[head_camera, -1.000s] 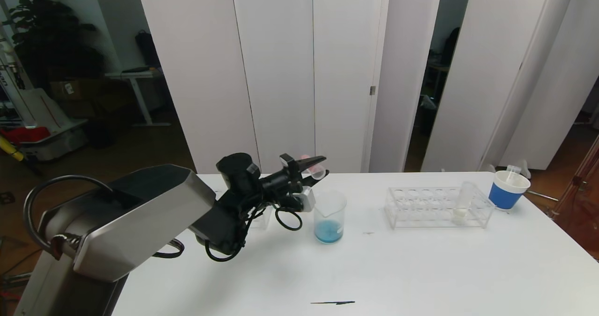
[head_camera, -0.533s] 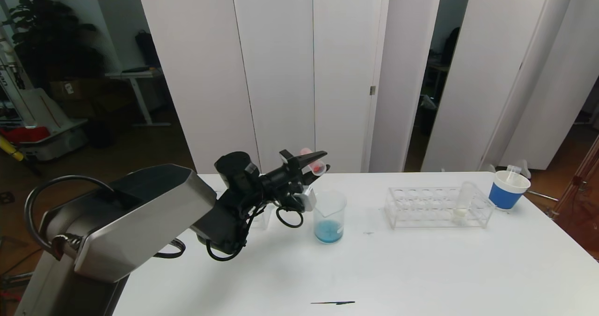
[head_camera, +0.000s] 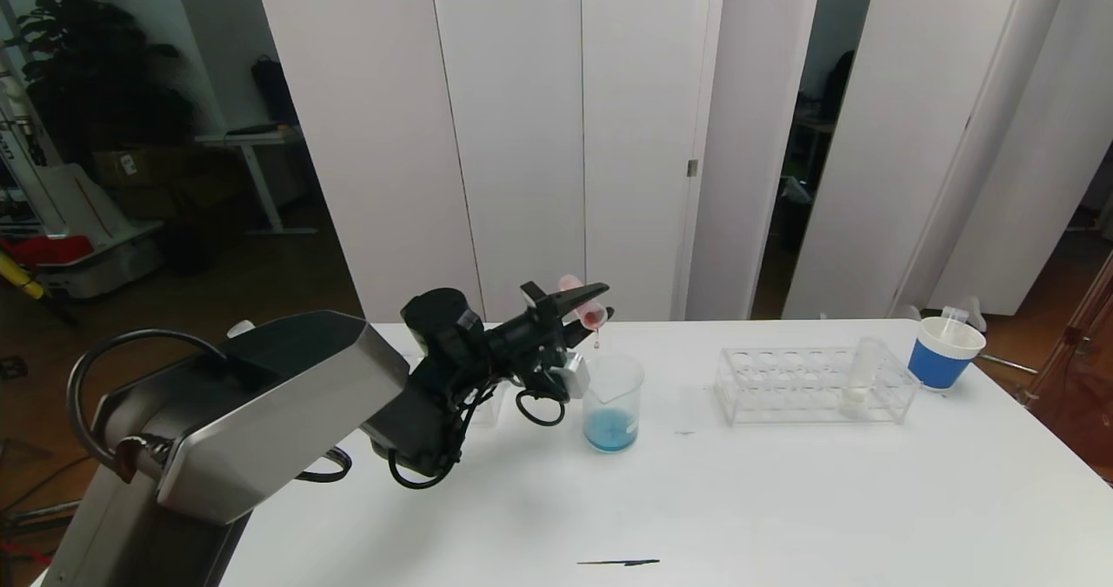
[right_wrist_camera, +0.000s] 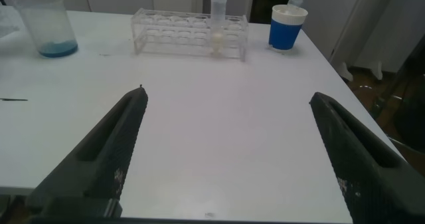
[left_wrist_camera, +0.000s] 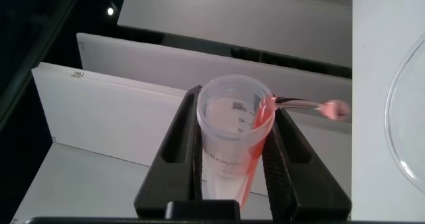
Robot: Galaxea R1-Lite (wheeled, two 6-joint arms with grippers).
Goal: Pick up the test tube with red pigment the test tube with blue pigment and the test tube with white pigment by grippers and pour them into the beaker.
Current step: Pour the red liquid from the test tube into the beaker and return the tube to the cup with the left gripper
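the left end effector (head_camera: 589, 305) is clamped on the test tube with red pigment (head_camera: 584, 303), tipped mouth-down with a red drip hanging from its lip. in the left wrist view the tube (left_wrist_camera: 234, 134) sits between the two black fingers (left_wrist_camera: 176, 151), red running along its inner wall. just below the end effector stands the beaker (head_camera: 613, 401) on the table (head_camera: 783, 500), blue liquid in its bottom. well to the right of it is a clear tube rack (head_camera: 813, 384) holding the test tube with white pigment (head_camera: 861, 376) upright. beyond the rack stands a blue-banded paper cup (head_camera: 943, 352). the right end effector (right_wrist_camera: 232, 151) hovers low over the near table, fingers wide apart, holding nothing.
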